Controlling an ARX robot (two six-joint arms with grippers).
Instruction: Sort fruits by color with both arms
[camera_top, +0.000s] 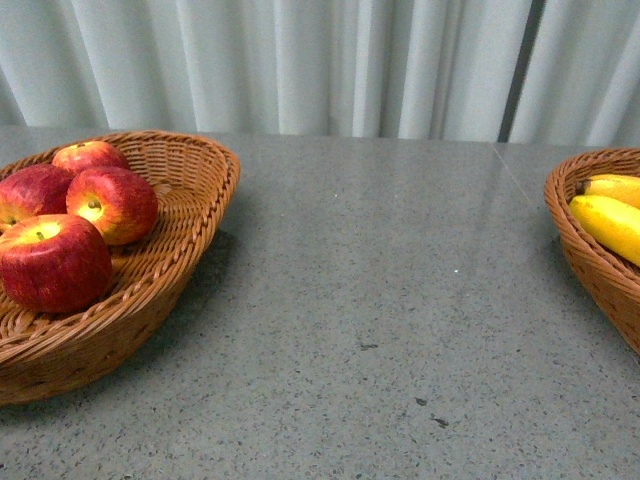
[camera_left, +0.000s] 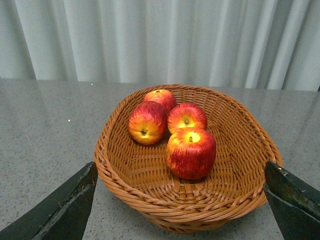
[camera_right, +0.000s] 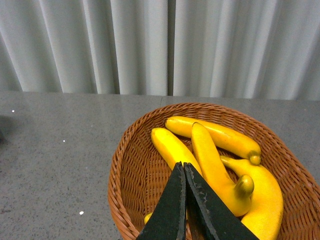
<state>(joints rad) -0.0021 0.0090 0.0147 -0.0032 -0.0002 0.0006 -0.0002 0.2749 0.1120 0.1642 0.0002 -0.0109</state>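
Several red apples (camera_top: 55, 262) with yellow tops lie in a wicker basket (camera_top: 190, 245) at the left of the table; the left wrist view shows the same apples (camera_left: 191, 153) in that basket (camera_left: 150, 197). My left gripper (camera_left: 182, 200) is open, its fingers (camera_left: 65, 207) wide either side of the basket's near rim, holding nothing. Several yellow bananas (camera_right: 212, 165) lie in a second wicker basket (camera_right: 125, 175), the largest banana (camera_right: 262, 195) at one side. My right gripper (camera_right: 183, 167) hangs above them, shut and empty. The front view shows bananas (camera_top: 610, 222) but neither gripper.
The grey speckled table (camera_top: 380, 300) stretches between the two baskets, with the right basket (camera_top: 590, 265) cut off by the frame edge. A pale pleated curtain (camera_top: 330, 60) closes off the back of the table.
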